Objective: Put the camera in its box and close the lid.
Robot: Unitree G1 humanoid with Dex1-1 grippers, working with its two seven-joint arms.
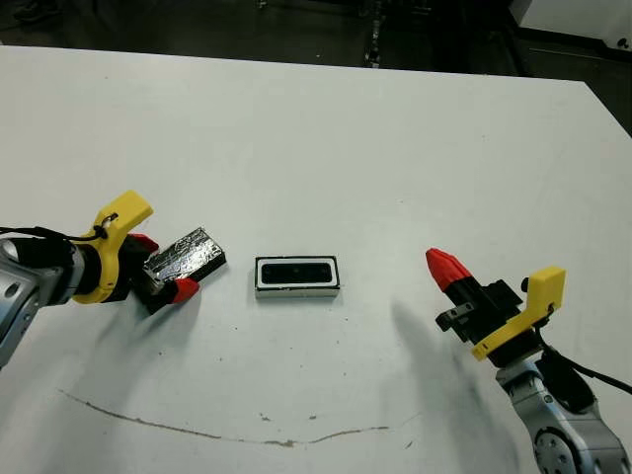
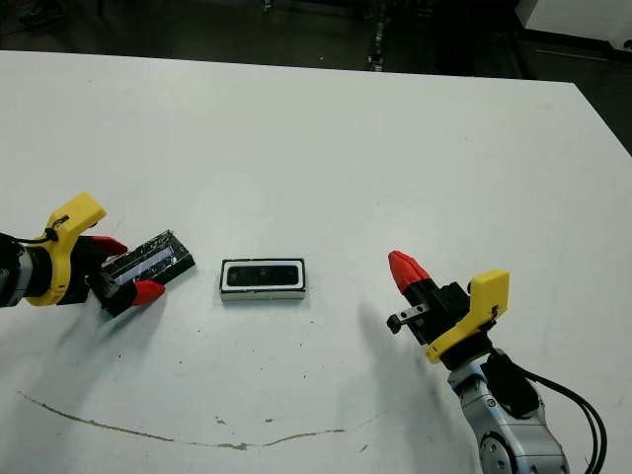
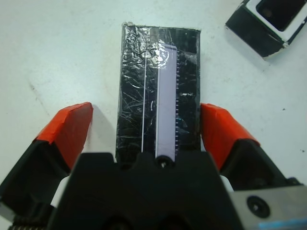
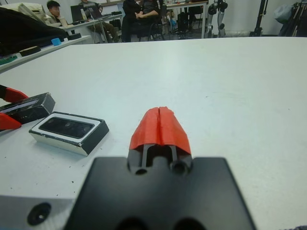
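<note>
Camera (image 1: 297, 270) sits inside the box (image 1: 297, 290); just beside it, the left end effector (image 3: 144, 132) straddles the lid (image 1: 185, 255), fingers apparently not clamped. Right end effector (image 4: 160, 125) waits clenched, empty.

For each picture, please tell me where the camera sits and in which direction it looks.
Head, both eyes: looks forward and down at the table; both arms show.
Left wrist: looks along the left gripper, open around the lid.
Right wrist: looks along the shut right gripper towards people.
Shared: the box holding the camera.
</note>
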